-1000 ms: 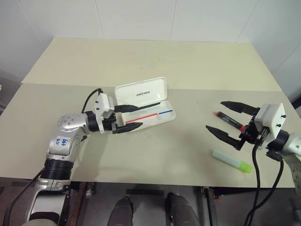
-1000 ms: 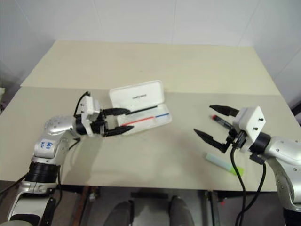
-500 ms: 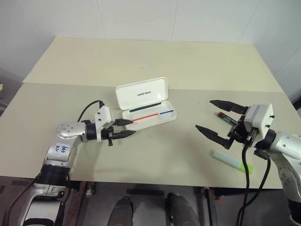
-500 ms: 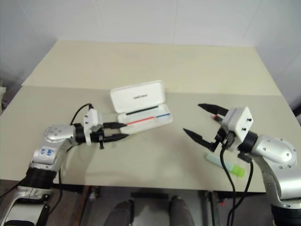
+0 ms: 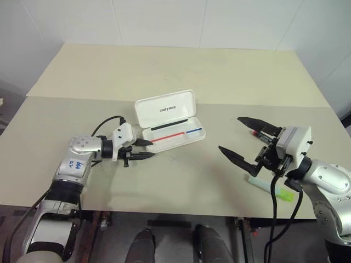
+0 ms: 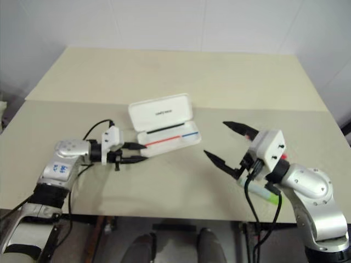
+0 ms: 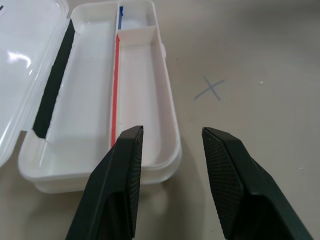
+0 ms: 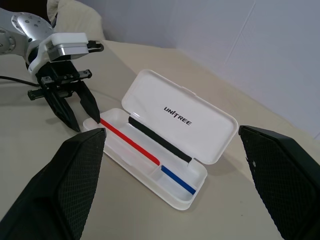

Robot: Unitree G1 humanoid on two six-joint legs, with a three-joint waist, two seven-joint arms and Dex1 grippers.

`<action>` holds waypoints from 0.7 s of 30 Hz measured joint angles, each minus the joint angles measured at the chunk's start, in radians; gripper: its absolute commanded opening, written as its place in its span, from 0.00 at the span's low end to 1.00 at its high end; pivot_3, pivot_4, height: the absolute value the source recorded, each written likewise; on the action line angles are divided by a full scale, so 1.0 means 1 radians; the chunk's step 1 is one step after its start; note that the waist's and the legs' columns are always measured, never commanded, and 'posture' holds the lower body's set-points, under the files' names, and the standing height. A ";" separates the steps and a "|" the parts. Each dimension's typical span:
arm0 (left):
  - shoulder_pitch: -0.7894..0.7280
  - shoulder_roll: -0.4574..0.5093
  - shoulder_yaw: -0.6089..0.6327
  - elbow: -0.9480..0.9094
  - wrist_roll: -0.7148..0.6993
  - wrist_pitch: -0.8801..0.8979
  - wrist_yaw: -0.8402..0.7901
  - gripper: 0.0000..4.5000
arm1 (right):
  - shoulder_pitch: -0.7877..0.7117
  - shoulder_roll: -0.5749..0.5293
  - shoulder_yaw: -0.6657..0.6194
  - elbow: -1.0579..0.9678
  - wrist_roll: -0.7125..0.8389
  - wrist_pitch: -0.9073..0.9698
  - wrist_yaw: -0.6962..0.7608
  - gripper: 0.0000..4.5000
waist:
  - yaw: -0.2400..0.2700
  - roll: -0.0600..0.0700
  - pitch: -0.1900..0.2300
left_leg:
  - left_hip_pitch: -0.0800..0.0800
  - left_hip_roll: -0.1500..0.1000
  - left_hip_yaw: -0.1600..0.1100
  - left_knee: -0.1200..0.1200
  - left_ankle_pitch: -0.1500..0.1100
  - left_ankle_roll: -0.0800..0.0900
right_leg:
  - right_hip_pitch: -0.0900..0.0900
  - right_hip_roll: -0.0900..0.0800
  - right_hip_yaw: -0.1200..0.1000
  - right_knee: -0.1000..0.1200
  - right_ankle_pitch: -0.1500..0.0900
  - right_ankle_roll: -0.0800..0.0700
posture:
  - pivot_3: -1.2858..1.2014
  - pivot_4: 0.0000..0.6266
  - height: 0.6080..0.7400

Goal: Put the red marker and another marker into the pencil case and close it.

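Peeking out behind the right gripper (image 5: 239, 141), the red marker (image 5: 253, 132) shows just its red tip at centre right of the left eye view; the rest is hidden by the upper finger and the white wrist block. Below it, the other marker (image 5: 271, 187), pale mint with a yellow-green cap, lies at lower right, partly crossed by a black cable. No writing on either can be made out.

Centre frame sits the pencil case (image 5: 173, 128), lid up and tray empty, a red-and-blue line along the inside and a black strip at the hinge. On the lid, "UNITREE" reads clearly in the right wrist view (image 8: 177, 116). A faint blue X (image 7: 212, 88) is drawn on the table (image 5: 181, 71) beside the case.

Right gripper: fingers spread wide, holding nothing. Left gripper (image 5: 147, 149), at centre left, hovers at the case's near end with a narrow gap, nothing between the pads (image 7: 129, 170).
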 measured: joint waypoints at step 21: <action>-0.067 0.045 -0.072 -0.020 0.045 0.070 -0.133 0.42 | -0.074 0.042 0.041 -0.013 -0.023 0.002 -0.063 1.00 | -0.001 0.000 0.000 | 0.000 0.000 0.000 0.000 0.000 0.000 | 0.000 0.000 0.000 0.001 0.000 0.000 | 0.52 0.24 1.00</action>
